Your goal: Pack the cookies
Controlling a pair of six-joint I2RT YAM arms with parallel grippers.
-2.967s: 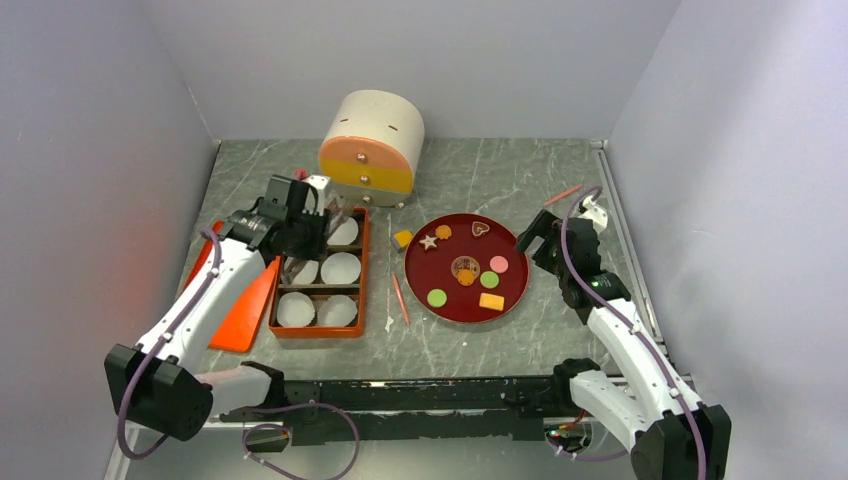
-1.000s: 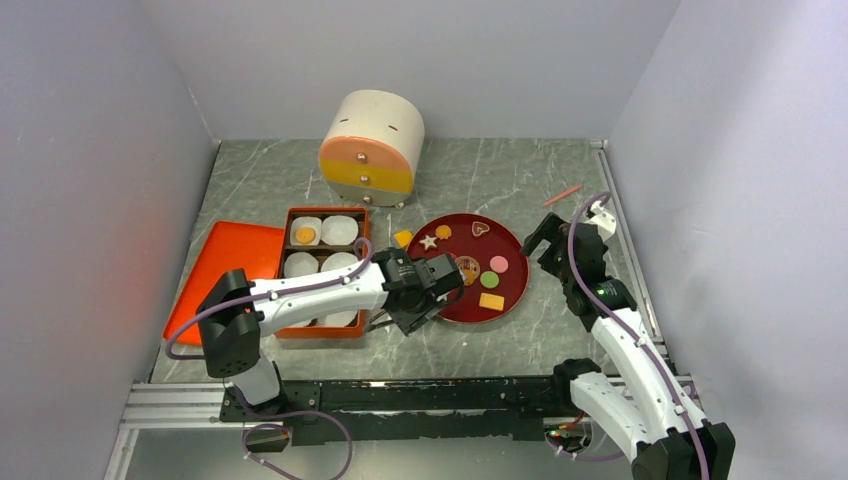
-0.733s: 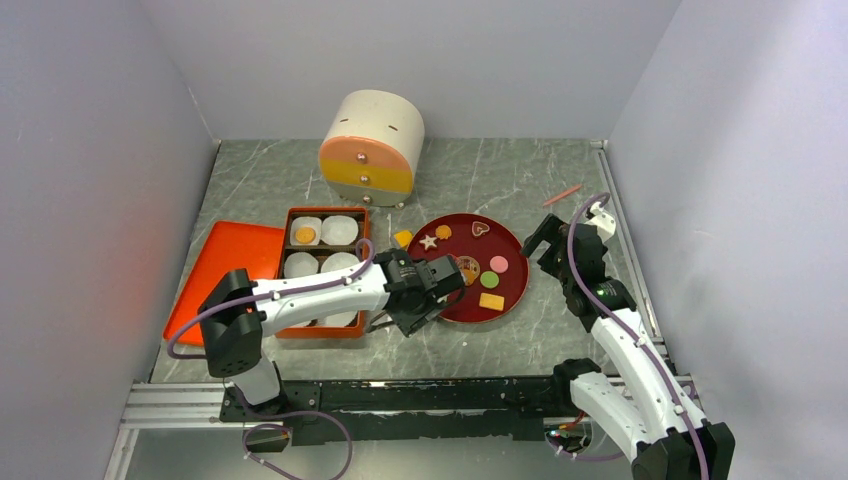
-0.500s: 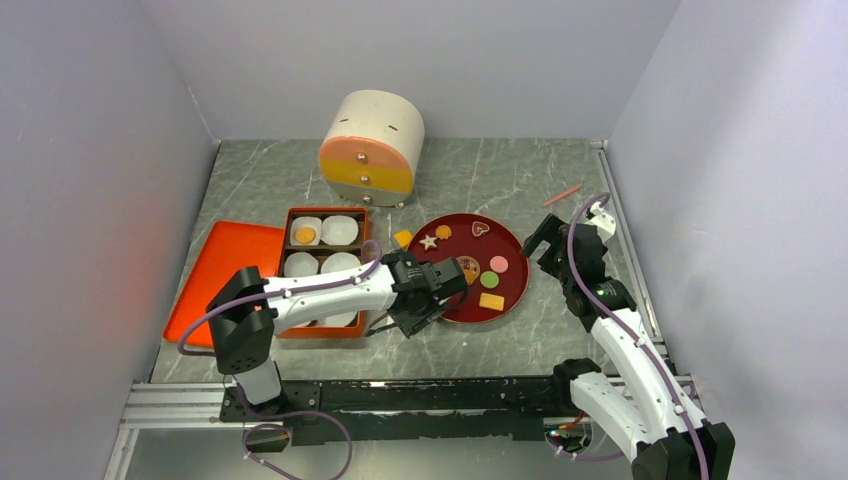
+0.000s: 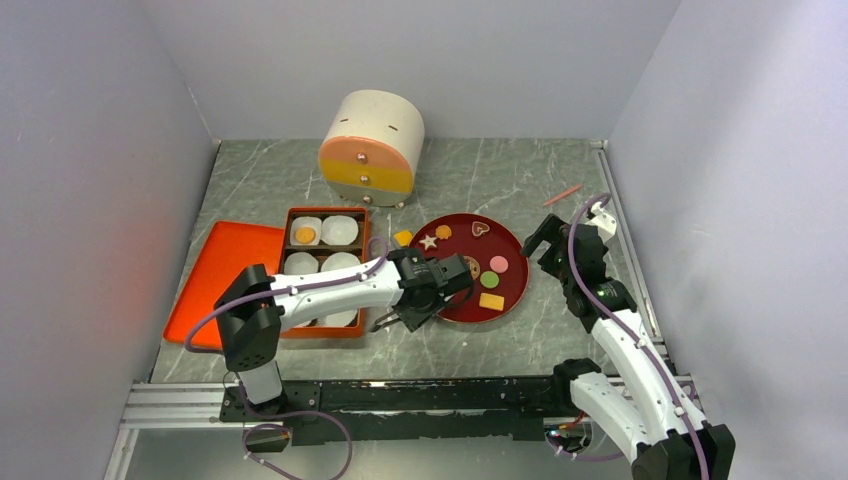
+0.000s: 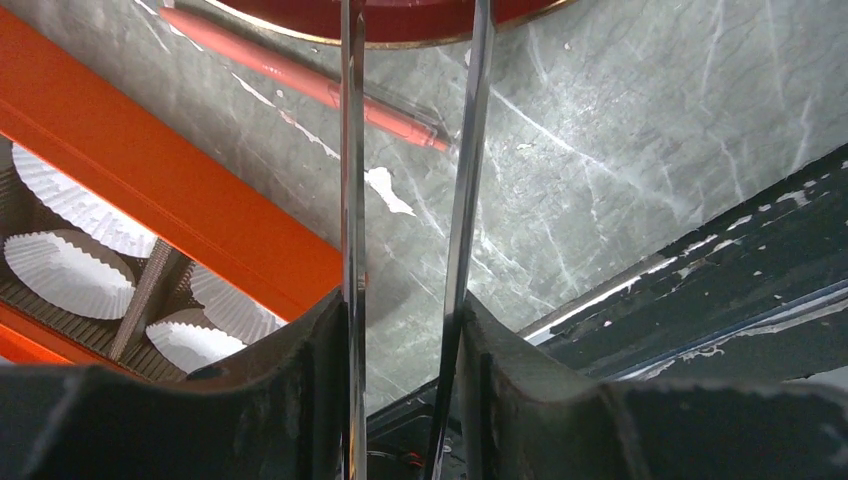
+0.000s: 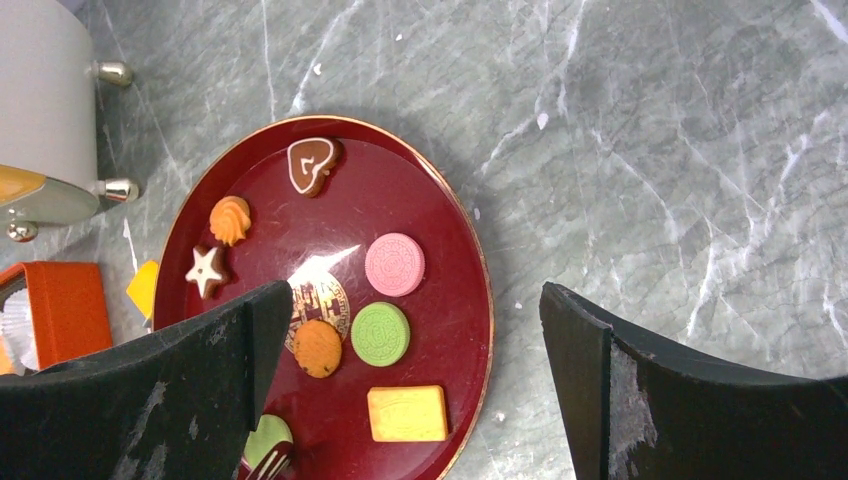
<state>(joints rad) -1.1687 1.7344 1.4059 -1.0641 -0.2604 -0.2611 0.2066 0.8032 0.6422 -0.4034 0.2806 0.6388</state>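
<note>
Cookies lie on the dark red plate (image 5: 515,250): a white star (image 5: 429,242), a heart (image 5: 480,228), a pink round (image 5: 498,264), a green round (image 5: 489,280) and a yellow rectangle (image 5: 491,301). One orange cookie (image 5: 305,235) sits in a liner of the orange box (image 5: 364,270). My left gripper (image 5: 425,290) is shut on metal tongs (image 6: 350,150) at the plate's near left edge. The tong tips touch a second green cookie (image 7: 262,440) in the right wrist view. My right gripper (image 5: 548,240) is open and empty, right of the plate.
The box's orange lid (image 5: 215,275) lies to its left. A round drawer cabinet (image 5: 371,148) stands at the back. A yellow piece (image 5: 403,238) lies between box and plate. A red stick (image 6: 300,80) lies by the plate, and a pink stick (image 5: 566,194) at the back right.
My left arm has swung from the box to the plate's near left edge with the tongs. An orange cookie now lies in the back left liner. The right arm has barely moved.
</note>
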